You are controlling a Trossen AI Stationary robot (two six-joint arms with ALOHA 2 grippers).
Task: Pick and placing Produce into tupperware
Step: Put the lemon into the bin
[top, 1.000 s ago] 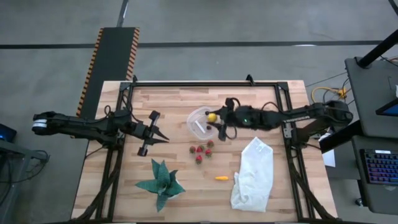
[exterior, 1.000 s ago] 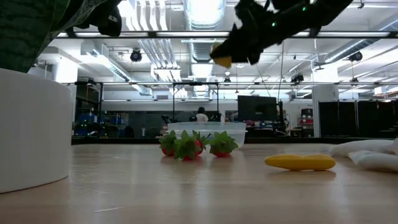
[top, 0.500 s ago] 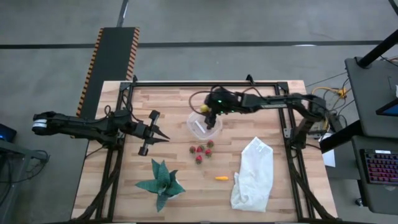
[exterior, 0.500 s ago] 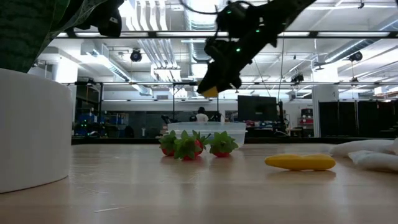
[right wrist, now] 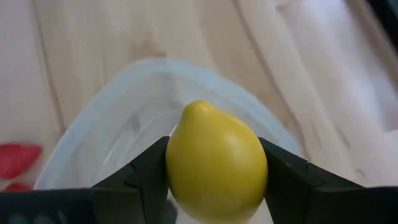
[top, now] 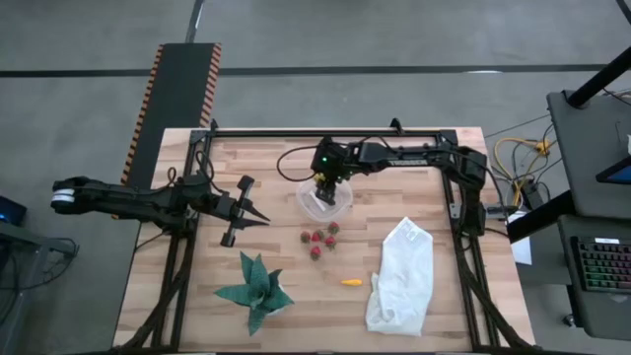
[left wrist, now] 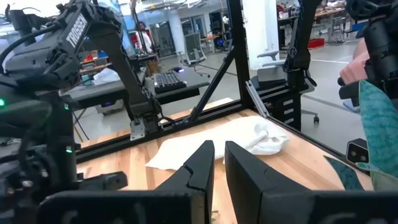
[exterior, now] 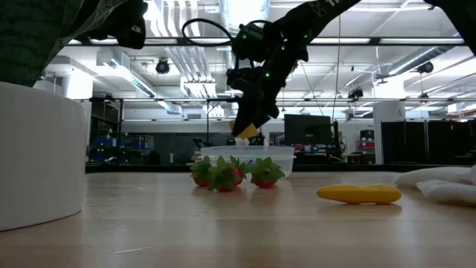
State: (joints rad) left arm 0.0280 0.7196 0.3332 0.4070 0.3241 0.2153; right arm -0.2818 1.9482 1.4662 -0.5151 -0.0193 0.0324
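Note:
My right gripper hangs over the tupperware, a small clear tub, and is shut on a yellow lemon. In the low view the lemon hangs just above the tub's rim. Several red strawberries lie on the wood nearer the front, and a small orange piece lies nearer still. My left gripper waits at the table's left, level and shut, with nothing in it. My right gripper pinches the lemon's two sides between its fingers. The fingers slant down from the table's right side. The lemon is lifted clear above the tub's opening, its pointed end turned away from the wrist.
A green spiky-leaved plant shape lies at the front left. A white cloth bag lies at the front right. A black frame runs along the table's far edge and sides. Bare wood shows between the tub and my left gripper.
My right gripper has carried the lemon toward the table's left and downward, tipping its fingers more steeply down. It has gone from above the tub's right part to lower and further left over the tub's opening. The lemon stays between the fingers.

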